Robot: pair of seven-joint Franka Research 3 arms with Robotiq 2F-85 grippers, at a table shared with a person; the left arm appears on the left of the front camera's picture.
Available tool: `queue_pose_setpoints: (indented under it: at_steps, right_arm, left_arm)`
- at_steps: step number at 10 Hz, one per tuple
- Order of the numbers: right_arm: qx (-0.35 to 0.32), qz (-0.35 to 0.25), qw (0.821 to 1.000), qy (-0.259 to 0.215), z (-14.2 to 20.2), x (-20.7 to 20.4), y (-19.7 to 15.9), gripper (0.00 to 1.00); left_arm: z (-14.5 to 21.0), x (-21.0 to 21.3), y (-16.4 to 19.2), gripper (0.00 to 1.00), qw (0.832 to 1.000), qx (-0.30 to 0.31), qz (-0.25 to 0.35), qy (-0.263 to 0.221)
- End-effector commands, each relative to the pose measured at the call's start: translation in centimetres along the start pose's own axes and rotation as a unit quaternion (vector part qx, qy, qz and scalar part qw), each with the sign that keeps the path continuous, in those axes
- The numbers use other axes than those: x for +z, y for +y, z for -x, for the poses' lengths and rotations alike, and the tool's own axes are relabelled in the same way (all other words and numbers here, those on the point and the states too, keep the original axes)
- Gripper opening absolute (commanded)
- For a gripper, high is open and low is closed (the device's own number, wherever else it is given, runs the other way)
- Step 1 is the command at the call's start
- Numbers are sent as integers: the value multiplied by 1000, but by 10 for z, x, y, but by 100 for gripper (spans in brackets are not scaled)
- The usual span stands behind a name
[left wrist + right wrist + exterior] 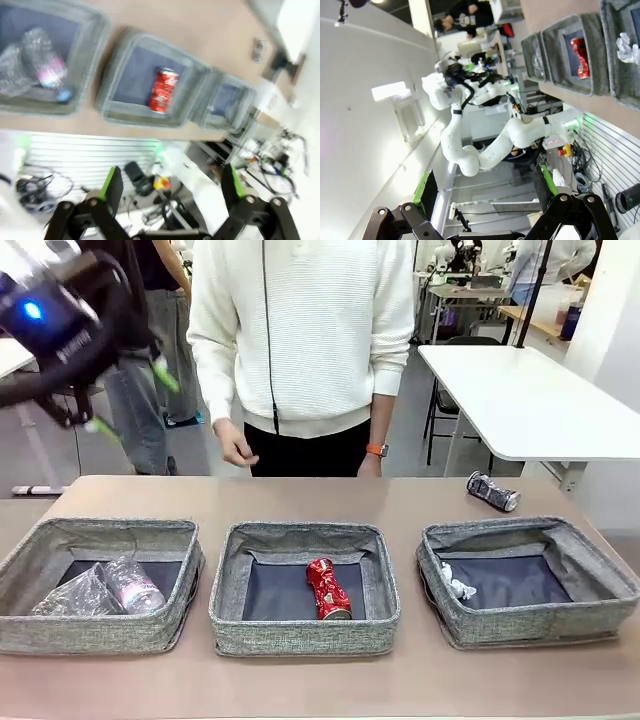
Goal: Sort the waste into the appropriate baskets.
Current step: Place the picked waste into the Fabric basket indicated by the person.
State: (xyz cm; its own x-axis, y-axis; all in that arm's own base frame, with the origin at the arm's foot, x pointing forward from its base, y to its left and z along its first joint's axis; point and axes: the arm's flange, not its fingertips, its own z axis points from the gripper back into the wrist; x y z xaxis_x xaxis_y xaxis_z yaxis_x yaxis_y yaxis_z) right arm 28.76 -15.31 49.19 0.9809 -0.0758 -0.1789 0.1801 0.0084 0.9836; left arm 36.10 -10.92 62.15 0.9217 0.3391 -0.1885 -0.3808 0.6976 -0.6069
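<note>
Three grey baskets stand in a row. The left basket holds a clear plastic wrapper and a pink-labelled bottle. A crushed red can lies in the middle basket, and a white paper ball in the right basket. Behind the right basket, a dark-silver can rests on the table. My left gripper hangs open and empty high above the table's left end. It looks down on the bottle and red can. My right gripper is open and empty, off the table.
A person in a white sweater stands at the far edge, hands hanging near the tabletop. A white table stands behind on the right. Bare tabletop stretches behind the baskets.
</note>
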Motion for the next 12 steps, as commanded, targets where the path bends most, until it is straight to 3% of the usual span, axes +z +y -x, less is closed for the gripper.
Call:
queue_pose_setpoints:
  at_steps: [1,2,4,5,8,10,12]
  right_arm:
    - [-4,-5,1000,0,1,1,6,100]
    - [-4,-5,1000,0,1,1,6,100]
    - [-4,-5,1000,0,1,1,6,100]
    - [-4,-5,1000,0,1,1,6,100]
    - [-4,-5,1000,0,1,1,6,100]
    - [-4,-5,1000,0,1,1,6,100]
    - [-4,-5,1000,0,1,1,6,100]
  left_arm:
    - [-5,18,19,100,902,-219,295,226]
    - [-13,28,33,100,902,-189,317,225]
    - [-29,53,84,100,902,-150,368,171]
    - [-31,62,111,100,910,-138,364,141]
    - [-13,66,182,100,959,-124,242,84]
    - [-6,64,224,100,955,-72,276,79]
    - [-10,56,237,100,947,-13,307,92]
